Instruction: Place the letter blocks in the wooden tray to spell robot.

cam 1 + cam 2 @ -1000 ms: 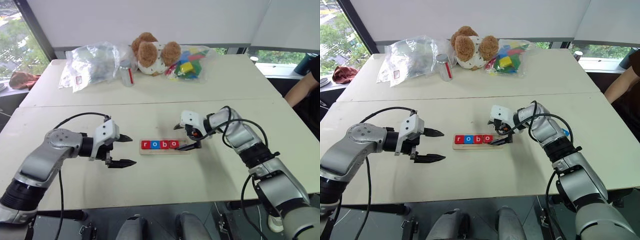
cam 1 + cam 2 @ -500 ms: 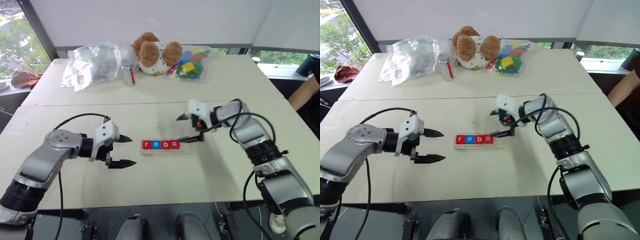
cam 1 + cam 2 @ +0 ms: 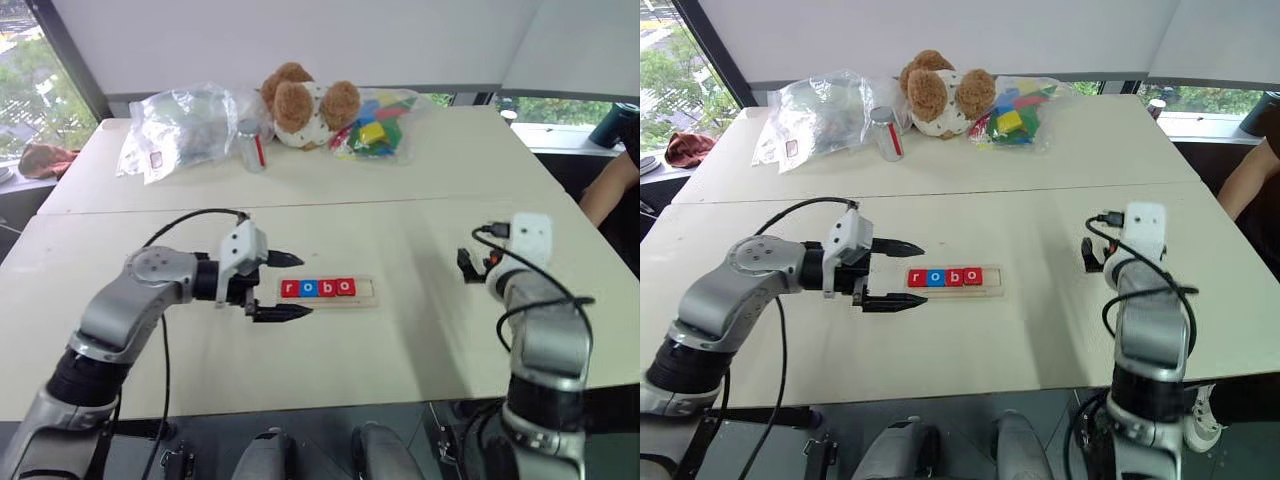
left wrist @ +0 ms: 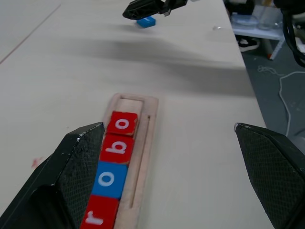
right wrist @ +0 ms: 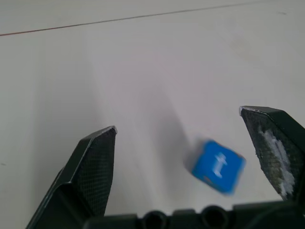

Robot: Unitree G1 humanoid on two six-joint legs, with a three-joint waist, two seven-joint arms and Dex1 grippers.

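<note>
Right tool (image 5: 186,157): swung away from the wooden tray (image 3: 328,290) to the right side of the worktop (image 3: 400,340), jaws wide apart, holding nothing. It now hangs over the blue "t" block (image 5: 218,165), which lies loose on the worktop between the fingers, touching neither. Judgement: this is the reach for the last letter.

Left tool (image 3: 278,286): moved in toward the tray's left end, jaws spread and empty, fingertips either side of that end; contact not clear.

Tray: four letter blocks (image 4: 114,164) seated in a row, reading r-o-b-o — red, blue, red, red, white lowercase letters. The fifth slot, at the tray's right end, is bare wood. The tiles sit flat inside the raised rim, touching end to end.

"t" block: small, flat, square, well apart from the tray, lying slightly skewed to the fingers.
</note>
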